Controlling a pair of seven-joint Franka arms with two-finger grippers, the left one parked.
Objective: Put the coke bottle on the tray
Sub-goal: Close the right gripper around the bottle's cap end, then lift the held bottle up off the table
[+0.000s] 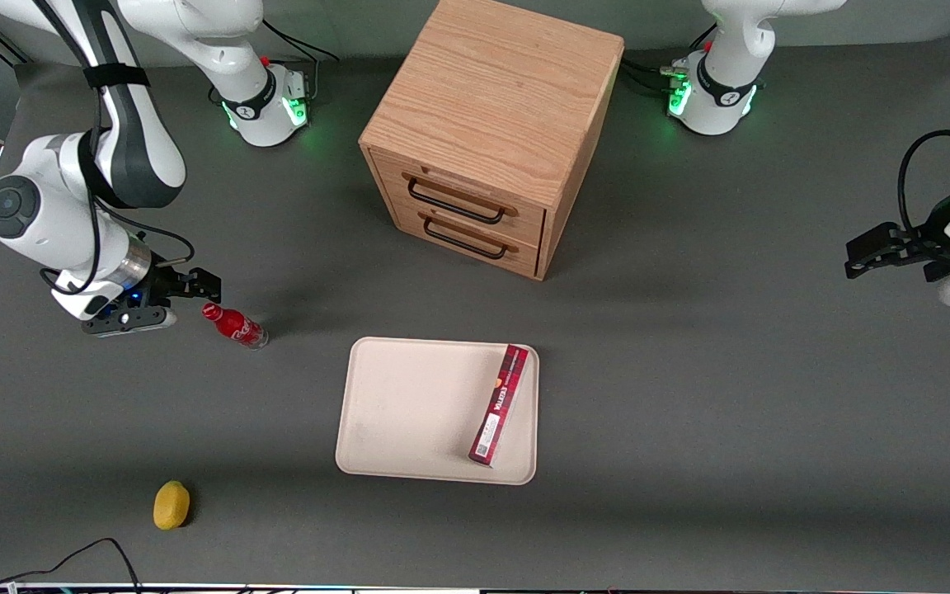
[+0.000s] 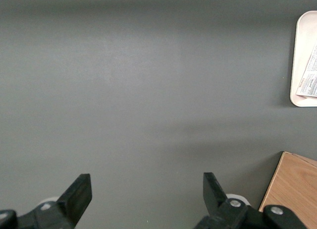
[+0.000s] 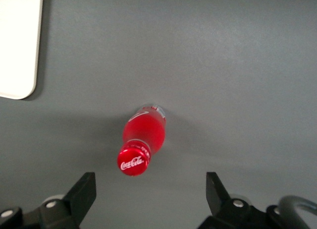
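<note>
- The approach step is judged to be in hand: the coke bottle (image 1: 234, 326) is being stood on the bare table, untouched, with the tray (image 1: 409, 412) well apart from it toward the parked arm's end.
- The gripper (image 1: 188, 295) is being held just beside the bottle's red cap, toward the working arm's end; its fingers (image 3: 81, 193) are being kept apart with nothing between them, and the cap is being framed in the gap in the right wrist view.
- The next move is judged to call for the jaws being lowered around the bottle's body and closed there; the narrow standing shape may be tipped if it is nudged.
- Bare tray floor is being left free beside the long red box (image 1: 499, 404), which is being carried along one tray edge.
- A flat dark grey table (image 1: 689, 429) is being used as the surface; a wooden drawer cabinet (image 1: 487, 132) and a lemon (image 1: 171, 504) are also being kept on it.
</note>
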